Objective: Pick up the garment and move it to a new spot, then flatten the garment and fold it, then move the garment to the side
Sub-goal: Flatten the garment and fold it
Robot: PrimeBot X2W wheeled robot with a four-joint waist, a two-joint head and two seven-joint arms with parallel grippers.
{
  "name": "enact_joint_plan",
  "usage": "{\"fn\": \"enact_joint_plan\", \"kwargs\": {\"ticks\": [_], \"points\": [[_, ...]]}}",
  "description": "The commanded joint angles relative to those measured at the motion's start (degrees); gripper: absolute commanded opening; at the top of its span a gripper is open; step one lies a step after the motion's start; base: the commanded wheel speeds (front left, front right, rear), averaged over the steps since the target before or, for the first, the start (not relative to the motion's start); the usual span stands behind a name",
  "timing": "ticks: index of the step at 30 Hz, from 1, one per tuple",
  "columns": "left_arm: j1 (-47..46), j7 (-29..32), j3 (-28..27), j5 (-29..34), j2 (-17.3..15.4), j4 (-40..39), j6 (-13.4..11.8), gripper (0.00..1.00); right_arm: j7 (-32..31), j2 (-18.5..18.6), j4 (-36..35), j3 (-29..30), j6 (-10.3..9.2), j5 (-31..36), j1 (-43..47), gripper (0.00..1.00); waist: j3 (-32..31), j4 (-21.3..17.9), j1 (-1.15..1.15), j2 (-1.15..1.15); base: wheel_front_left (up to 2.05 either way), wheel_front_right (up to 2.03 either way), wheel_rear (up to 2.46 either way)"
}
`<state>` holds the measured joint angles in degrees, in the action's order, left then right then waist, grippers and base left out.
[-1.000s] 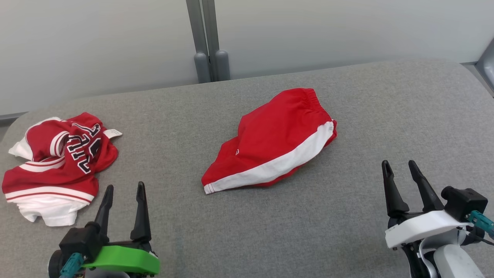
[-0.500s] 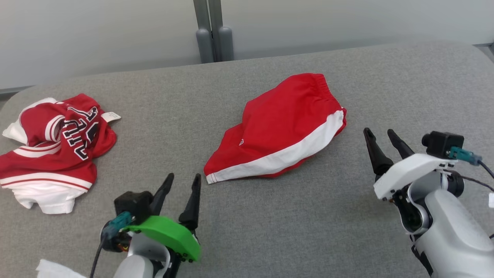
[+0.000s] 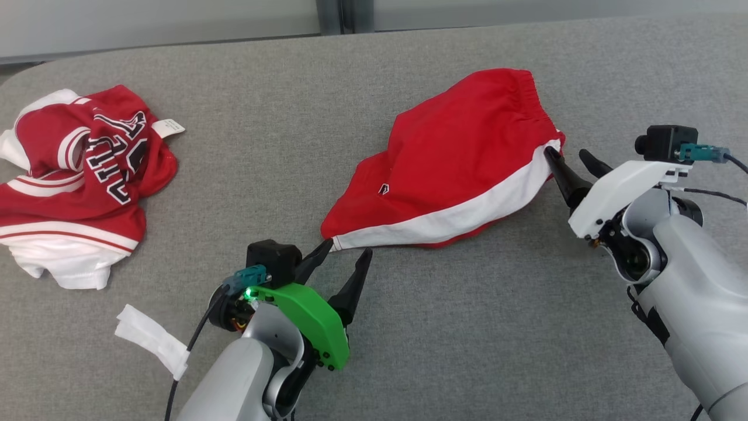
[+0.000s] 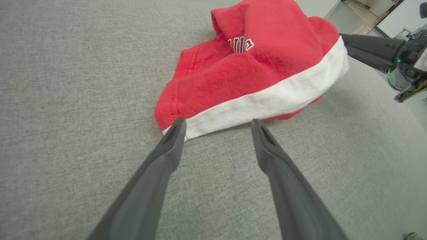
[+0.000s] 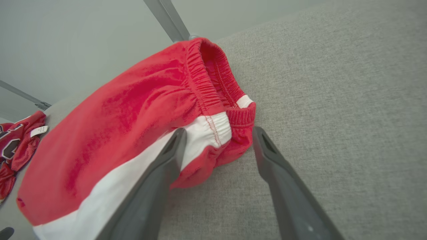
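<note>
The garment [image 3: 450, 164], red shorts with a white side stripe and an elastic waistband, lies bunched in the middle of the grey padded table [image 3: 467, 327]. My left gripper [image 3: 347, 248] is open at the shorts' near left hem corner, its fingers straddling the white stripe's end [image 4: 217, 122]. My right gripper [image 3: 567, 153] is open at the waistband end on the right. In the right wrist view its jaws straddle the waistband corner [image 5: 218, 130] of the garment [image 5: 133, 110]. Neither gripper holds anything. The left wrist view shows the garment [image 4: 250, 66] with the right gripper's fingers [image 4: 367, 50] behind it.
A crumpled red and white jersey [image 3: 76, 175] with black lettering lies at the table's left side, also visible as the jersey [image 5: 16, 146]. A white scrap [image 3: 152, 339] lies near the front left. A grey post [image 3: 345, 9] stands behind the table's far edge.
The head camera has tilted down and closer. Both arms have reached forward from the near edge to the shorts, the left to the hem corner, the right to the waistband. Both stay open.
</note>
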<state>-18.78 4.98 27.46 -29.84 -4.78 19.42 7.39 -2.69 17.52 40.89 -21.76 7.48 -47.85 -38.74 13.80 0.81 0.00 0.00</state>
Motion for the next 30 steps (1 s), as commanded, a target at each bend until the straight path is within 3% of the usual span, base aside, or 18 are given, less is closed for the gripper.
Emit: {"fn": "enact_joint_plan", "kwargs": {"ticks": [1,10,21,23,26,30], "points": [[-1.67,0.30,0.83,-1.07,-0.63,0.45,0.13,1.00,-0.57,0.73,0.37,-0.67,0.03,-1.57,-1.31,1.00,2.36,1.32,0.00,0.00,0.00,0.00,0.00],[-5.20,-0.01,5.25,-4.64,-1.69,2.50,0.14,1.00,-1.36,2.88,1.75,-4.60,0.03,-9.60,-4.91,1.00,4.76,2.17,0.00,0.00,0.00,0.00,0.00],[-7.74,-2.56,6.81,-7.13,-2.23,4.96,0.15,1.00,2.45,4.69,0.68,-12.04,0.03,-13.16,-6.61,1.00,5.00,1.90,0.00,0.00,0.00,0.00,0.00],[-8.12,-3.08,6.19,-7.19,-2.32,5.64,-0.44,1.00,3.04,4.92,0.76,-13.24,0.03,-13.50,-6.78,0.79,4.90,1.80,0.00,0.00,0.00,0.00,0.00],[-8.08,-3.30,5.32,-7.69,-2.45,6.89,-1.59,1.00,4.04,5.44,0.96,-14.83,0.03,-14.18,-7.32,0.60,4.73,1.64,0.00,0.00,0.00,0.00,0.00],[-8.23,-2.45,5.03,-7.96,-2.58,8.46,-2.43,1.00,4.99,5.74,1.29,-16.67,0.03,-15.24,-7.62,0.61,4.55,1.49,0.00,0.00,0.00,0.00,0.00]]}}
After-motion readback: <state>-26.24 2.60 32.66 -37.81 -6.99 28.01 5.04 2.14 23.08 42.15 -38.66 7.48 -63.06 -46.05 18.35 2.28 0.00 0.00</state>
